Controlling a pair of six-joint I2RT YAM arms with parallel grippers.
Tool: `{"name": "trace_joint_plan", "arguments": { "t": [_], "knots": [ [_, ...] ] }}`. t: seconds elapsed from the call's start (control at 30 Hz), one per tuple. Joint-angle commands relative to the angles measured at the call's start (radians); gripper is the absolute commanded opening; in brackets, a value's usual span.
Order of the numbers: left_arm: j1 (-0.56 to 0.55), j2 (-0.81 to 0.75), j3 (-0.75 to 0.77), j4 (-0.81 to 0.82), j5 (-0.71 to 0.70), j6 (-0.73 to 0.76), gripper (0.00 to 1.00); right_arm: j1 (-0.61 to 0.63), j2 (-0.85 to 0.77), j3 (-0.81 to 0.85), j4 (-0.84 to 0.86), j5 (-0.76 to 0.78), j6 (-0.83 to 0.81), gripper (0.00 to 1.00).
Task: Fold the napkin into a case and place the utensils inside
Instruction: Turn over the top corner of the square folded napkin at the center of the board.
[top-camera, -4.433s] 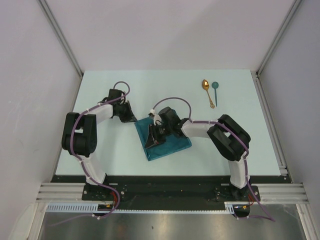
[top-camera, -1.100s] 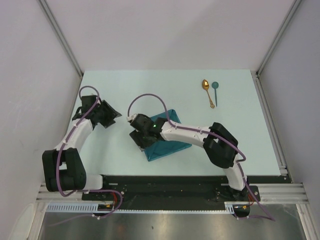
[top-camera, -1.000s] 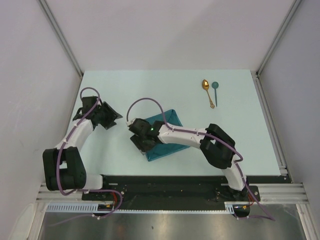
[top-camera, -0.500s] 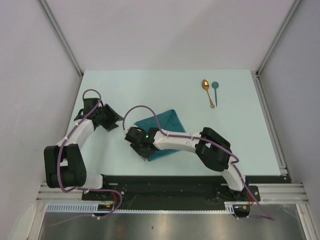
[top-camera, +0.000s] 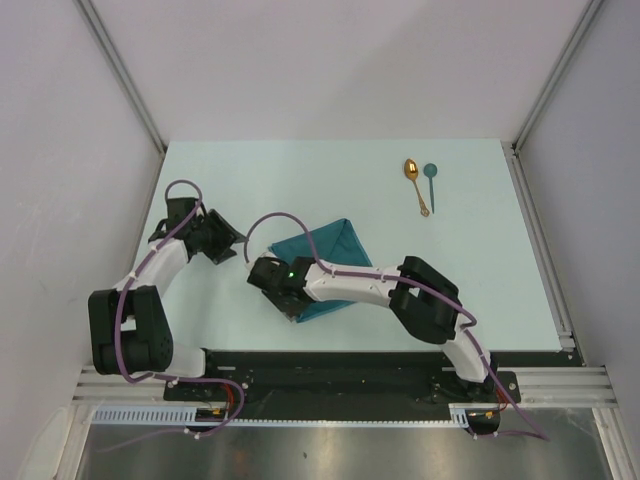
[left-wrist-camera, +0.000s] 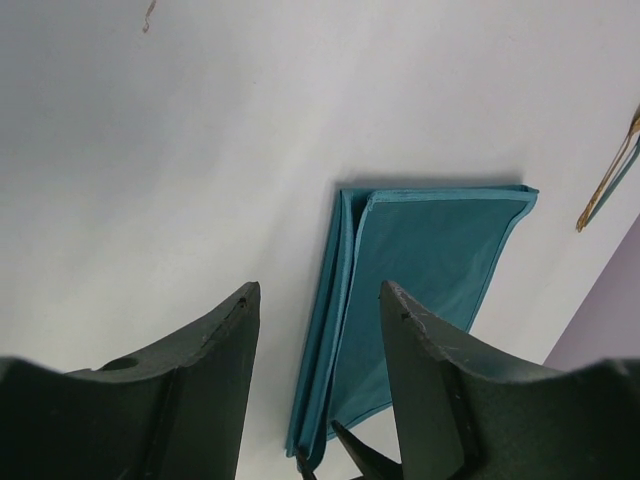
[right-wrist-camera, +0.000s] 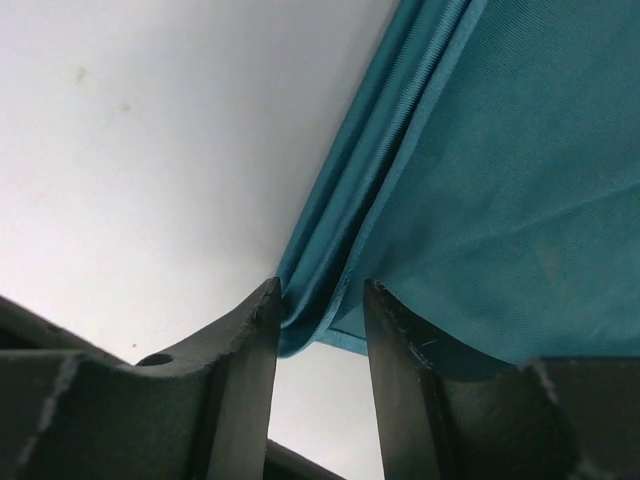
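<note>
The teal napkin (top-camera: 328, 250) lies folded flat on the table, its layered edges showing in the left wrist view (left-wrist-camera: 430, 250). My right gripper (top-camera: 285, 300) is at its near-left corner. In the right wrist view the stacked folded edge (right-wrist-camera: 480, 180) sits between the fingertips of my right gripper (right-wrist-camera: 320, 290), whose jaws are narrowed but still gapped. My left gripper (top-camera: 226, 246) hovers left of the napkin, open and empty (left-wrist-camera: 320, 290). The utensils lie at the back right: a gold spoon (top-camera: 413, 178) and a teal spoon (top-camera: 431, 180).
The pale table (top-camera: 250, 180) ends at a black strip and metal rail (top-camera: 340, 385) near the arm bases. Grey walls (top-camera: 60, 150) close in both sides and the back. The right arm (top-camera: 360, 285) stretches across the napkin's near edge.
My right gripper has stayed close to the napkin's near-left corner, and its jaws have narrowed around the folded edge. The left arm has risen and moved away to the left, and its gripper has opened.
</note>
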Motion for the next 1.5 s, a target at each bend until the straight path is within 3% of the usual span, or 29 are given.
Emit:
{"name": "trace_joint_plan", "arguments": {
  "t": [0.0, 0.47, 0.9, 1.03, 1.23, 1.4, 1.43, 1.47],
  "knots": [
    [0.014, -0.001, -0.012, 0.026, 0.027, 0.022, 0.56, 0.033, -0.021, 0.067, -0.041, 0.041, -0.009, 0.45],
    [0.024, -0.001, -0.004, 0.021, 0.036, 0.032, 0.56, 0.041, 0.014, 0.046, -0.014, 0.014, -0.006, 0.44],
    [0.024, 0.024, -0.001, 0.026, 0.073, 0.046, 0.57, 0.032, 0.037, -0.048, 0.052, 0.012, -0.018, 0.35],
    [0.024, 0.030, -0.003, 0.022, 0.067, 0.052, 0.62, 0.013, 0.032, -0.099, 0.093, -0.028, -0.018, 0.34],
    [0.022, 0.048, -0.003, 0.019, 0.090, 0.052, 0.67, -0.011, 0.031, -0.192, 0.152, -0.068, -0.019, 0.25],
    [0.022, 0.047, -0.012, 0.027, 0.093, 0.057, 0.67, -0.043, 0.034, -0.243, 0.176, -0.075, -0.019, 0.10],
    [0.022, 0.044, -0.013, 0.042, 0.104, 0.058, 0.68, -0.046, 0.031, -0.243, 0.176, -0.069, -0.022, 0.02],
    [0.024, 0.041, -0.021, 0.062, 0.116, 0.057, 0.69, -0.049, 0.017, -0.244, 0.178, -0.071, -0.026, 0.00]
  ]
}}
